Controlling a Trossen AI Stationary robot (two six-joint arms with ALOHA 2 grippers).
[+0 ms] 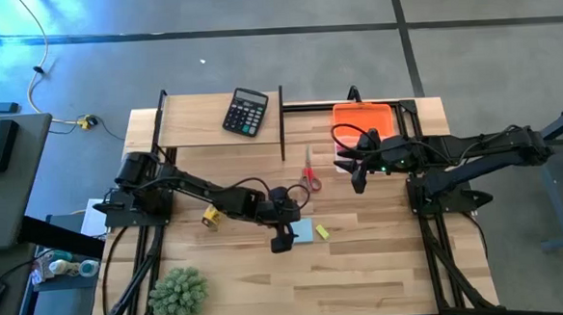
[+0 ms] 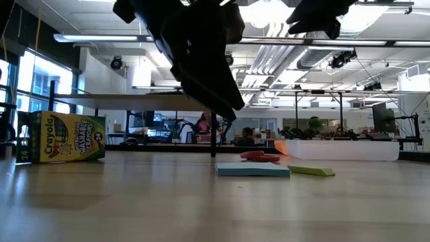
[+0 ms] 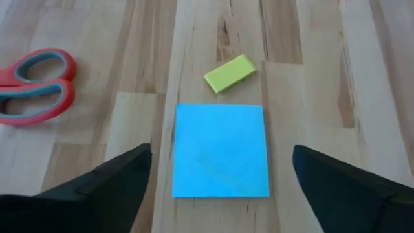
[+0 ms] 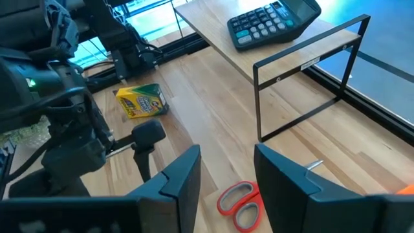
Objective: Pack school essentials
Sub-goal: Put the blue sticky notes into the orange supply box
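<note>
A blue square note pad (image 1: 306,231) lies flat on the wooden table, with a tiny yellow block (image 1: 322,232) just to its right. Red-handled scissors (image 1: 310,172) lie flat farther back. My left gripper (image 1: 284,240) is open and hovers above the pad's left side. In the left wrist view its fingers stand on either side of the pad (image 3: 222,150), with the block (image 3: 229,73) and scissors (image 3: 35,87) beyond. My right gripper (image 1: 358,179) is open and empty, raised to the right of the scissors (image 4: 238,204). Pen, pencils and tube are out of view.
An orange bin (image 1: 362,120) stands at the back right. A black calculator (image 1: 245,112) lies on a raised shelf (image 1: 202,123) at the back. A yellow crayon box (image 1: 209,217) sits under the left arm. A spiky green plant (image 1: 178,293) stands at the near left.
</note>
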